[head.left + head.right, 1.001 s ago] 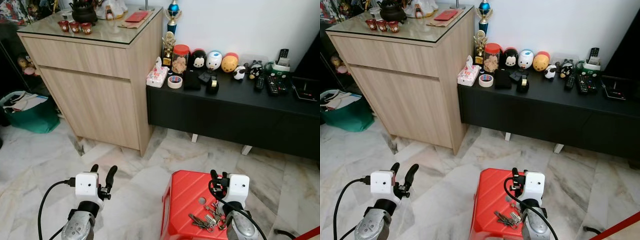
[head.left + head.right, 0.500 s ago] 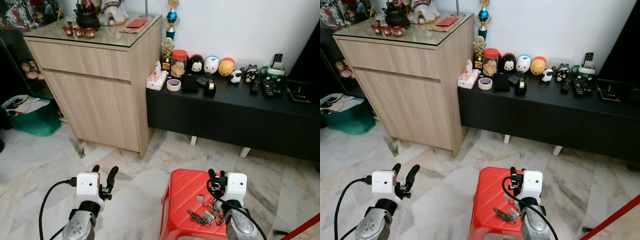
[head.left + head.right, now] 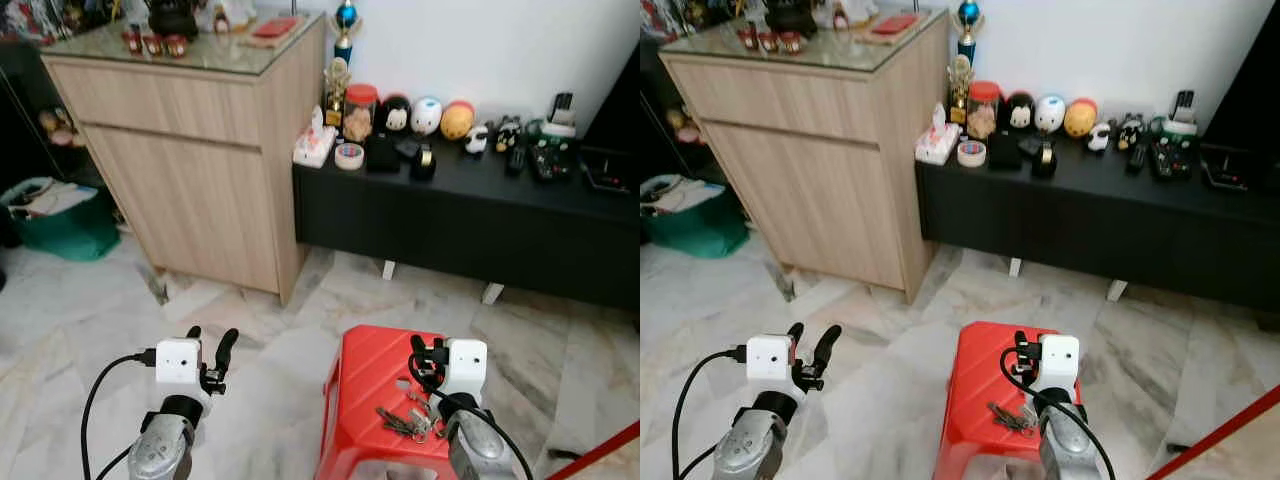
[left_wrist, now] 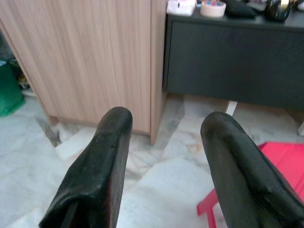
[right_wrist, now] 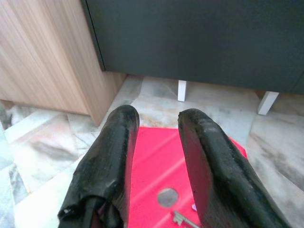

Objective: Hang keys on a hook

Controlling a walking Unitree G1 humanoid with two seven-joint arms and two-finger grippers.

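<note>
Bunch of metal keys (image 3: pixel 405 421) flat on red plastic stool (image 3: pixel 365 375), long axis left-right — right gripper (image 3: pixel 416 352) above, fingers apart; left gripper (image 3: pixel 210 348) apart too.

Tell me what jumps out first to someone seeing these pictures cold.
The bright red stool on the pale marble floor draws the eye first, with a bunch of keys lying on its top just beside the right gripper, jaws open. Behind it a row of round cartoon-character figures lines the low black cabinet, next to a tall wooden cabinet.
</note>
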